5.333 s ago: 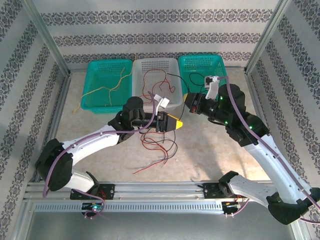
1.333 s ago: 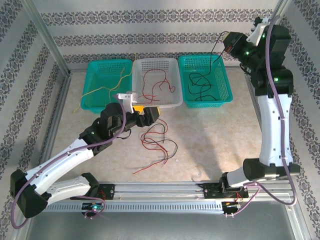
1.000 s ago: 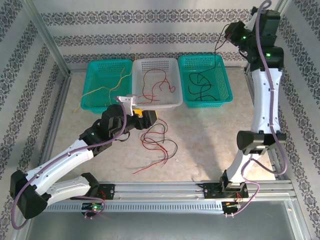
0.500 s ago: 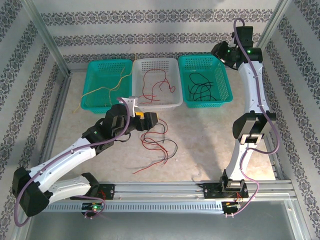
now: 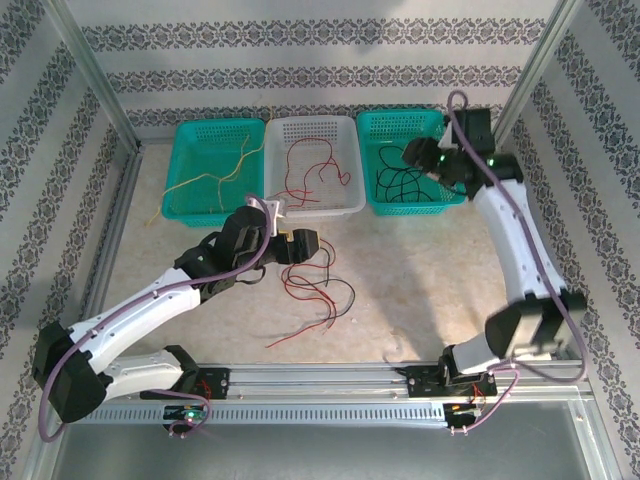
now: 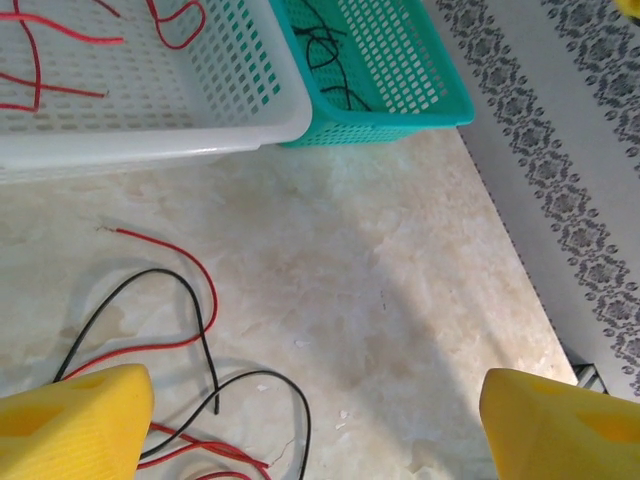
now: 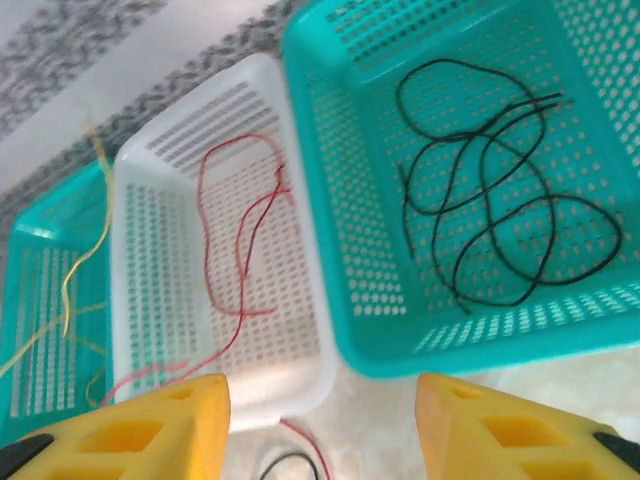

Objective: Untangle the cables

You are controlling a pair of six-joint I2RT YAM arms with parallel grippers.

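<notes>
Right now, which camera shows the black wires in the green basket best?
The right wrist view: the black wires lie spread in big, clear loops across the basket. The top view shows them whole but tiny. The left wrist view catches just a few strands at its upper edge.

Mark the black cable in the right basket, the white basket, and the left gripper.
black cable (image 7: 490, 180), right wrist view, middle of its coil.
white basket (image 5: 335, 210), top view, near rim.
left gripper (image 6: 315, 425), left wrist view, midway between its open fingertips.
</notes>
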